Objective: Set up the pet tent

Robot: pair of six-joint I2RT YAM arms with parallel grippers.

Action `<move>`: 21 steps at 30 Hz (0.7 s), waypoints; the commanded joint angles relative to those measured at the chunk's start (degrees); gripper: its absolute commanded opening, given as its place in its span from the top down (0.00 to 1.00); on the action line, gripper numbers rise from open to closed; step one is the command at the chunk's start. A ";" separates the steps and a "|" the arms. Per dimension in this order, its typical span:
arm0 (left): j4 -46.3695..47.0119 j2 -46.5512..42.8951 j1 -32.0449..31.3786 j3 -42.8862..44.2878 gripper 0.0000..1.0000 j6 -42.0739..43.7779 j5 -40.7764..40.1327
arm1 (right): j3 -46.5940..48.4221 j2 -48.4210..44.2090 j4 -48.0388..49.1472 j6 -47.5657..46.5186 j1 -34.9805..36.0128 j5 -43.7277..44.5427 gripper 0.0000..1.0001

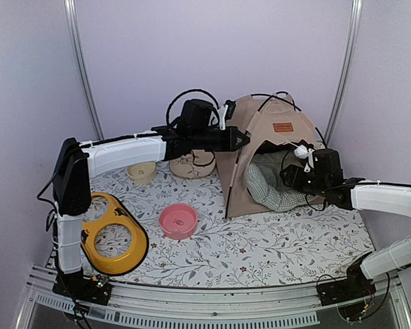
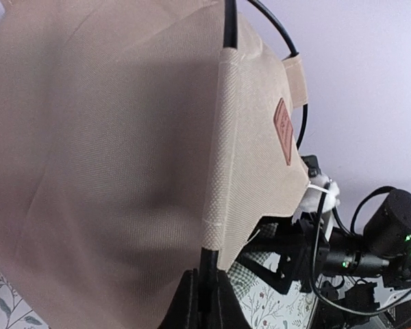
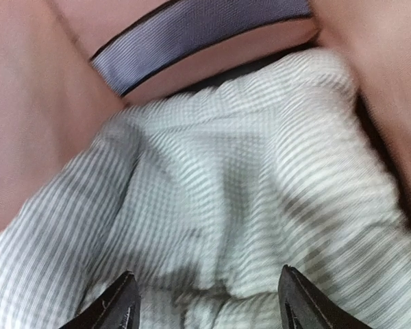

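1. Left gripper: the jaws are pressed together on the black pole, just below the hem of the beige fabric sleeve.

2. Right gripper: the jaws are spread wide over the green-checked cushion. Contact with it cannot be confirmed.

3. The pet tent is found standing at the back right of the surface. Its opening is turned toward the right arm, and the cushion bulges out of that opening. The label and pompom are noted above the opening.

4. Handling, as judged: the tent is taken to be light, its fabric soft and easily creased, and its poles thin, springy and smooth. Slipping along a pole is to be expected under a loose pinch. Hold is best taken on bare pole close to a sleeve end, as at the left gripper. Fabric gripped alone would be dragged out of shape.
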 commanded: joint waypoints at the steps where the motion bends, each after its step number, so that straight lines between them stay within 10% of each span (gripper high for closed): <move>1: -4.09 -0.43 1.23 -3.51 1.00 -6.66 -8.35 | 0.63 -1.33 -4.02 -0.66 3.94 -4.42 0.27; 21: -0.69 -1.10 1.07 -6.17 1.00 -7.98 -11.57 | 0.81 -6.30 -26.16 -2.20 6.18 -21.57 0.08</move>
